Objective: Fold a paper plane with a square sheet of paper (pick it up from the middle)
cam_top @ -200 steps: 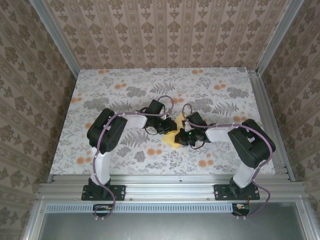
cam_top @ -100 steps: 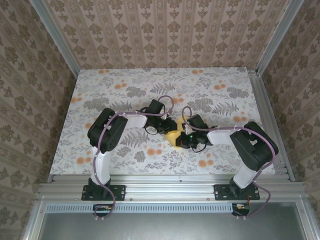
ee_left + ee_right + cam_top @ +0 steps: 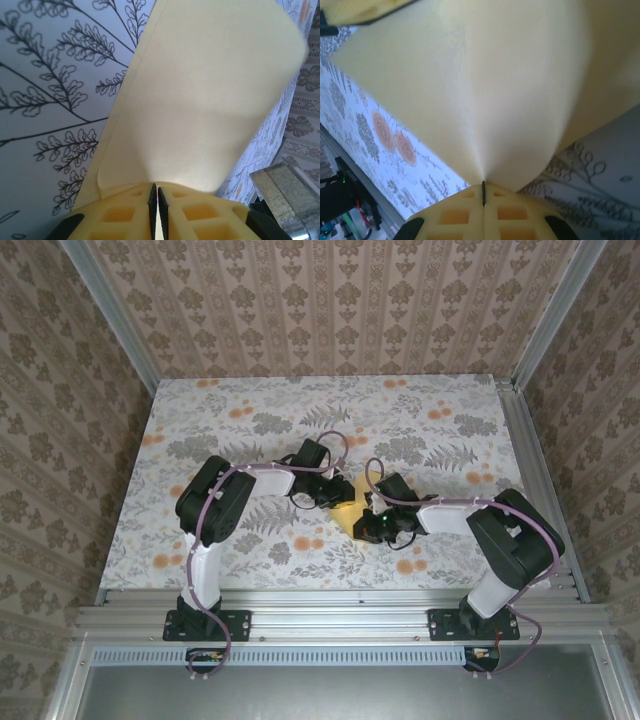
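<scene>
Overhead; 2 close wrist views, probably sharing paper point(image 3: 200, 100)

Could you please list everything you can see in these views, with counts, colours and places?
square sheet of paper: 1, pale yellow, at the centre of the cloth, pinched by the right gripper
floral cloth: 1, pale grey with orange flowers, spread under the arms
patterned walls: 3, beige-brown, left, back, right
metal rail: 1, silver, near edge, bearing the arm bases
left arm, right arm: 2, black and white, reaching inward
left gripper: 1, yellow, partly open at the paper
right gripper: 1, yellow, shut on the paper
</scene>
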You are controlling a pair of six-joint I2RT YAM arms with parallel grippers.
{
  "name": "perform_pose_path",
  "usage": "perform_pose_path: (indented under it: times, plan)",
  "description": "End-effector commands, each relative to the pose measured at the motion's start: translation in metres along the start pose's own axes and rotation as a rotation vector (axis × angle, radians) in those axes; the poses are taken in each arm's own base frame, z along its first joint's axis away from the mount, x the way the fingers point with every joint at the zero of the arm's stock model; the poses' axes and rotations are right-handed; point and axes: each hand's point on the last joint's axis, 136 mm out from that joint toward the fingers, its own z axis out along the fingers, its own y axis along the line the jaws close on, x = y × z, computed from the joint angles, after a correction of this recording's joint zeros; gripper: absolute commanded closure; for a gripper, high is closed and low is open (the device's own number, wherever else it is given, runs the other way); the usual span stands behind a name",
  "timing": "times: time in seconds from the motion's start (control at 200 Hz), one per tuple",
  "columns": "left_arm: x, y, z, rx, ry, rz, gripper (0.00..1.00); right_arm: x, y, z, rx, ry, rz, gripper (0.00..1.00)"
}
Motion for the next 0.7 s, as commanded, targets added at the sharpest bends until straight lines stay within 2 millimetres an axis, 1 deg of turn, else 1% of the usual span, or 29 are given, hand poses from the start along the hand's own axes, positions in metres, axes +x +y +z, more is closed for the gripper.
perform_pose_path:
  times: [0.0,0.085,0.17,0.23,0.335,0.575,0.695]
  plan:
    - [0.025,0.07,0.019,-0.202,0.054,-0.083,0.8,0.008,0.016,-0.01,-0.028,0.032,0.011,0.9]
    - [0.025,0.067,0.019,-0.193,0.054,-0.081,0.79,0.0,0.025,-0.018,-0.035,0.003,-0.004,0.87]
    - [0.025,0.062,0.019,-0.182,0.055,-0.073,0.79,-0.006,0.03,-0.023,-0.039,-0.017,-0.007,0.87]
    - [0.024,0.057,0.018,-0.175,0.051,-0.067,0.79,-0.009,0.029,-0.026,-0.036,-0.029,-0.001,0.87]
    - [0.022,0.047,0.012,-0.158,0.04,-0.051,0.79,-0.014,0.02,-0.03,-0.019,-0.046,0.017,0.87]
    - [0.021,0.025,0.0,-0.123,0.037,-0.016,0.79,-0.017,0.013,-0.021,-0.013,-0.036,0.029,0.89]
    - [0.024,0.024,-0.001,-0.132,0.05,-0.005,0.79,-0.022,0.013,-0.017,-0.02,-0.044,0.031,0.9]
